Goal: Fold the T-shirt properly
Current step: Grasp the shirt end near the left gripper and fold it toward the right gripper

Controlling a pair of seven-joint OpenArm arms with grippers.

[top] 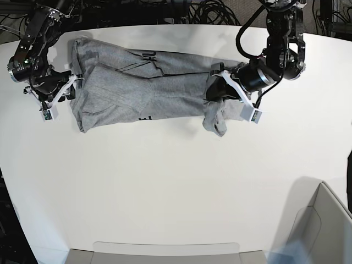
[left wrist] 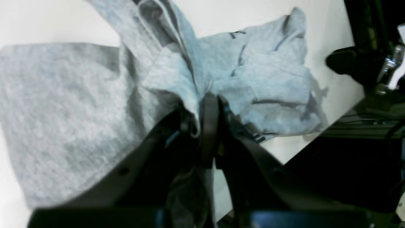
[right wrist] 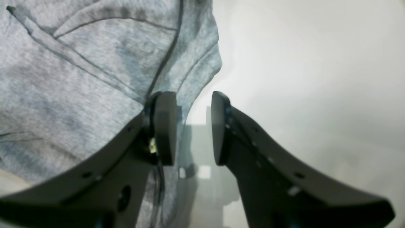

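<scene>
A broad white tabletop (top: 165, 181) with a rounded outline fills most of the base view. Beyond the tabletop's far edge lies a tangle of black cables (top: 165, 11) (dark floor shows behind them), and at the tabletop's near right corner stands an open grey box (top: 322, 225), only partly in frame. Along the tabletop's near edge a pale flat panel (top: 165, 253) shows, cut off by the frame.

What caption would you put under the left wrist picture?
The left claw pinches a bunch of the grey T-shirt above the white table.
</scene>
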